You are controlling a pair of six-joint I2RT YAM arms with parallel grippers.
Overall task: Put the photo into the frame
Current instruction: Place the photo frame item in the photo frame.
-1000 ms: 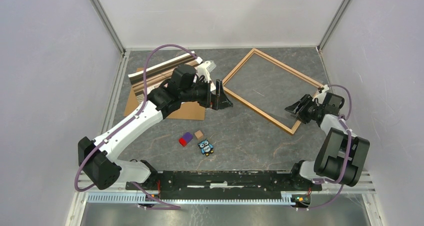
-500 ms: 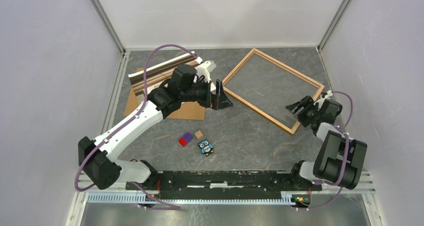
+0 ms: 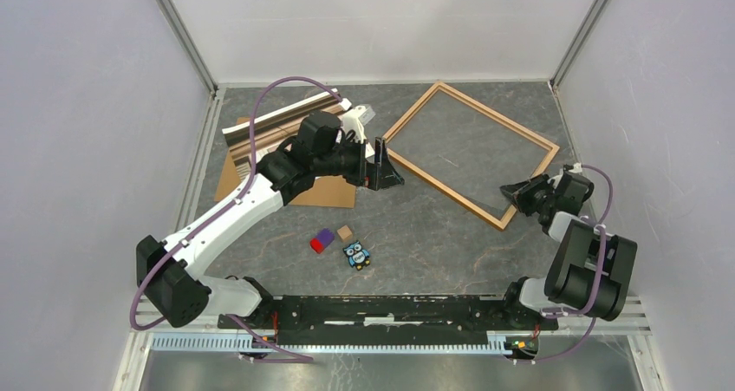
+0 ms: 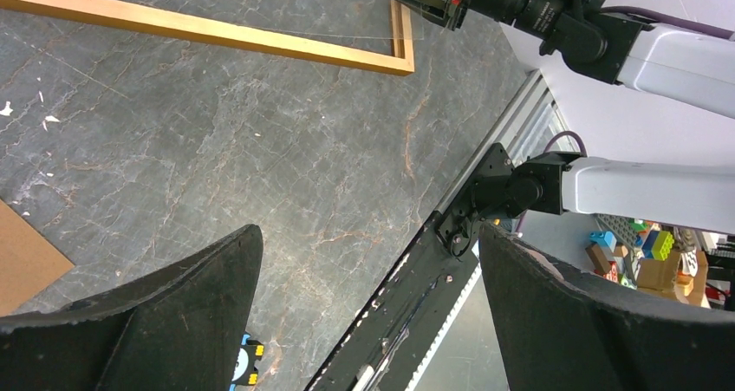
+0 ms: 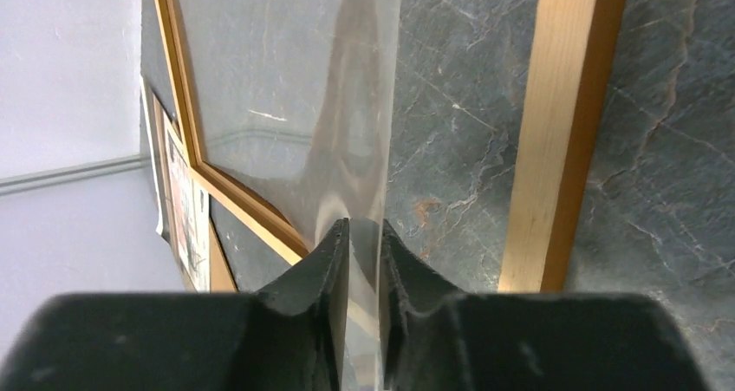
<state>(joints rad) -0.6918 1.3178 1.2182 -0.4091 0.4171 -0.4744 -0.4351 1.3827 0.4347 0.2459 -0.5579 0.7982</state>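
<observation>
While the right hand (image 5: 364, 235) pinches an edge of the clear sheet (image 5: 286, 105) inside the frame (image 3: 444, 185), the left hand (image 3: 385, 166) hangs wide open; the photo (image 3: 282, 118) lies far left on cardboard (image 3: 334, 193), part-hidden under that arm; probably light, floppy, easily creased; best lifted by an exposed edge.

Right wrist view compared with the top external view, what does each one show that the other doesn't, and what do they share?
Only the right wrist view shows the clear sheet, edge-on and pinched in the right gripper. Only the top external view shows the left gripper, open, an owl figure, a red-and-purple block and a small brown cube. Both show the frame lying flat on the grey table, with the right gripper close to its wood moulding.
</observation>
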